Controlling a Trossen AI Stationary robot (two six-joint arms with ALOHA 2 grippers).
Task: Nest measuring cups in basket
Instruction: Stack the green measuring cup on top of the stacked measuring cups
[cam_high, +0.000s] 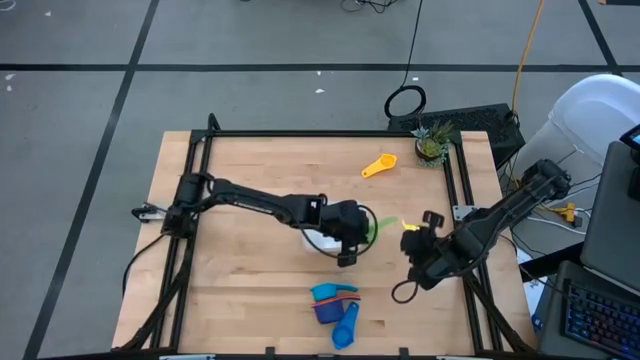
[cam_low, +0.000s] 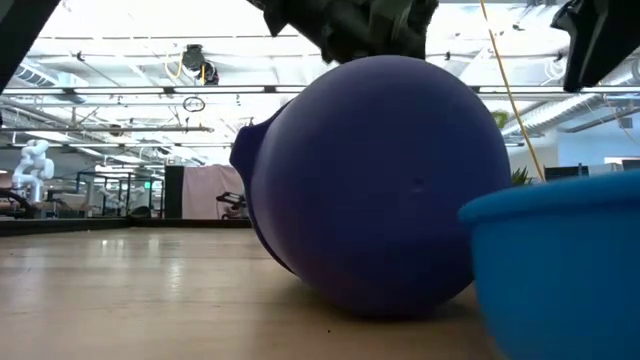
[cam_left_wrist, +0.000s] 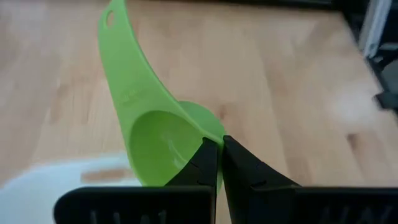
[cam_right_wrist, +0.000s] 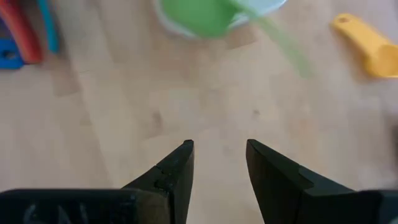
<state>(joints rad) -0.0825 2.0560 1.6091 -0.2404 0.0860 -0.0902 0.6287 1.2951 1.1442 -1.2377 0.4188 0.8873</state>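
My left gripper (cam_high: 352, 238) is clamped on the rim of the green cup (cam_left_wrist: 163, 146), holding it over the white basket (cam_high: 318, 240) at mid-table. Nearer the front edge than the basket lie the dark blue cup (cam_high: 326, 311), light blue cup (cam_high: 345, 327) and an orange one (cam_high: 343, 290) together. Right of the basket my right gripper (cam_right_wrist: 219, 163) hangs empty, fingers apart. The yellow cup (cam_high: 379, 165) lies behind the basket, toward the potted plant (cam_high: 431, 143).

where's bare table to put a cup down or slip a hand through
Free: the wide strip along the table on the left arm's side, and the stretch between the yellow cup and the basket. Crowded: the middle, where the left gripper holds the green cup beside the right gripper, and the front edge with the blue cups.
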